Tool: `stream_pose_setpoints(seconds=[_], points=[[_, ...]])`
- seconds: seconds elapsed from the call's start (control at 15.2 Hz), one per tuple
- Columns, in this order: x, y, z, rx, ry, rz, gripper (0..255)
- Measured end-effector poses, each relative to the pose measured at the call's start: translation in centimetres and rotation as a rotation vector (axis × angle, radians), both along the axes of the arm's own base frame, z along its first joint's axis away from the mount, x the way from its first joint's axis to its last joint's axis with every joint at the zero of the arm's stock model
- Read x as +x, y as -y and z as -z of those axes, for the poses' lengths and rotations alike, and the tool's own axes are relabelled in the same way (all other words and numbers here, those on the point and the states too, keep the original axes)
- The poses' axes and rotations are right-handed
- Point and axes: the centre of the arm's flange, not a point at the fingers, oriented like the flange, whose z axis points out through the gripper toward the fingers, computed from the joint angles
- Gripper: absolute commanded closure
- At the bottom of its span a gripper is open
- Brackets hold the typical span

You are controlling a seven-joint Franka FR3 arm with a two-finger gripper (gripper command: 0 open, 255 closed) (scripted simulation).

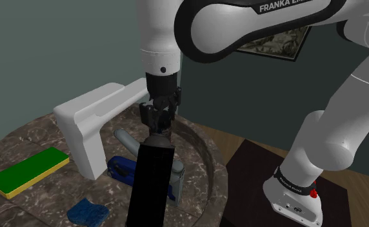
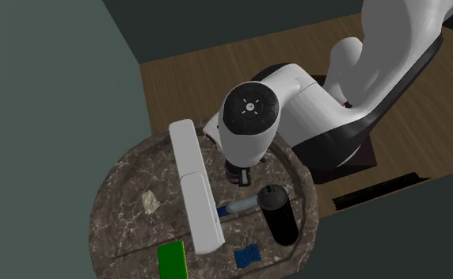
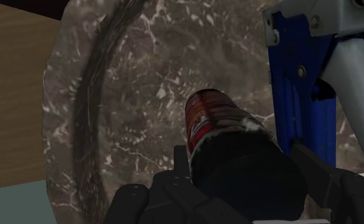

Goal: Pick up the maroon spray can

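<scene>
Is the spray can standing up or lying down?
Upright, a bit tilted: the spray can hangs from the gripper clasping its top.

We see a marbled round table [image 1: 22,145] under the jaws. Just beside them lies a blue-and-grey tool [image 1: 120,169]. A white block [image 1: 86,122] stands past it, and farther off are a green-topped pad [image 1: 28,171] and a blue lump [image 1: 88,211], perhaps cloth.

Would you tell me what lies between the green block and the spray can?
A white bracket stands between the green block and the spray can, shown in the shoulder view.
</scene>
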Motion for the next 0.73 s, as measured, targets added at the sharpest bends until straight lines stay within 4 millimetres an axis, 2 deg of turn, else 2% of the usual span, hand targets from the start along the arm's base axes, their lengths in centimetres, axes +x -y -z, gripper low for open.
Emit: stream_pose_setpoints(seconds=[0.26, 0.73], points=[[0.1, 0.1, -0.2, 0.000, -0.001, 0.000, 255], [0.1, 0.0, -3.4, -0.001, -0.002, 0.000, 255]])
